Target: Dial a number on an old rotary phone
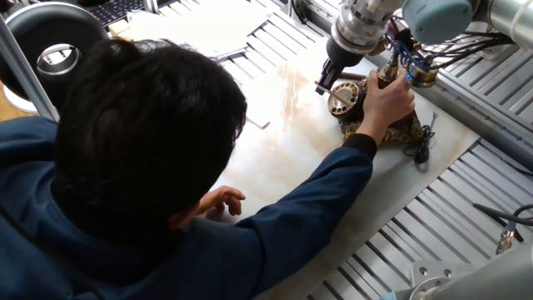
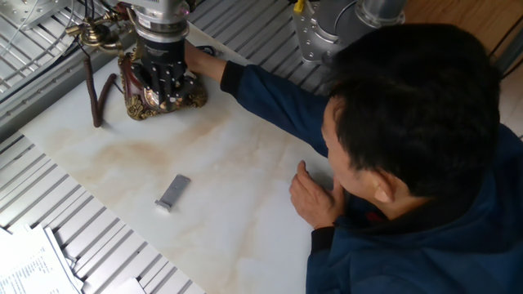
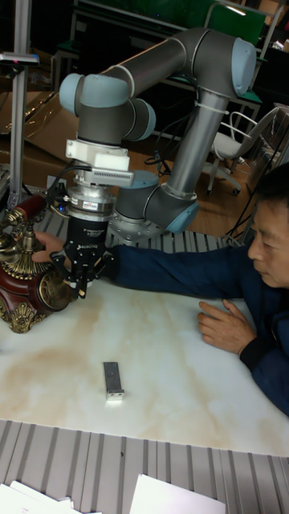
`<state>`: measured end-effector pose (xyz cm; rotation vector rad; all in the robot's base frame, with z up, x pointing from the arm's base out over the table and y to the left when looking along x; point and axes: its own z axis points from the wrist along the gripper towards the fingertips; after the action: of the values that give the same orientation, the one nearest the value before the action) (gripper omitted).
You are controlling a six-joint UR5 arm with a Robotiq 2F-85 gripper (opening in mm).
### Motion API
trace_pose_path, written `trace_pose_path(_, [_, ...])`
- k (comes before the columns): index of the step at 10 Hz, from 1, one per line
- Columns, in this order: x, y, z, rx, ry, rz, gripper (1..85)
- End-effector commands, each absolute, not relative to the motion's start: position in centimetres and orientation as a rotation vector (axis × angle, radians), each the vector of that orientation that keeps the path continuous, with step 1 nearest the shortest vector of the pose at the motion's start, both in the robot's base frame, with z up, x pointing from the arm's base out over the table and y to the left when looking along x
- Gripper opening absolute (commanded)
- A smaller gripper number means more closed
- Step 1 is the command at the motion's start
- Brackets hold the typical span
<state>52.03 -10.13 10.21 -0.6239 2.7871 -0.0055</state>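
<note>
The phone (image 1: 379, 104) stands on the pale marbled board (image 1: 291, 142) at the upper right of one fixed view, at the upper left of the other fixed view, and at the left edge of the tall view. The gripper (image 1: 323, 86) is down at the round dial (image 1: 343, 97), its tip at the dial's upper-left edge. The fingers (image 2: 163, 82) look drawn close together, gripping a thin wooden stick whose end reaches the dial.

A man leans over the board. One hand (image 1: 387, 98) is clasped on the phone body just right of the dial, apparently steadying it; the other hand (image 2: 315, 196) rests flat on the board, well apart from the phone.

Judgement: the step in hand is the dialling itself, with the stick's tip engaged at or just beside a hole. The next move calls for a smooth arc round the dial centre, with downward pressure kept light so the tip does not slip out or tilt the phone.

One fixed view alone shows the dial face; in the other fixed view the gripper hides it. That view and the tall view show a small grey block (image 2: 172, 192) lying loose on the board, only partly visible in the first, just right of the man's head. The tall view alone shows the whole arm (image 3: 160, 72).
</note>
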Motion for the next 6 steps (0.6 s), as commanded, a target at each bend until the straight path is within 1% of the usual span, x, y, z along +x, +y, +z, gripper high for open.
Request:
trace_pose_path(1, [52.2, -9.2, 10.1, -0.643, 2.762, 0.025, 2.0])
trace_pose_path(6, [53.0, -8.5, 9.0, -0.629, 2.736, 0.019, 2.0])
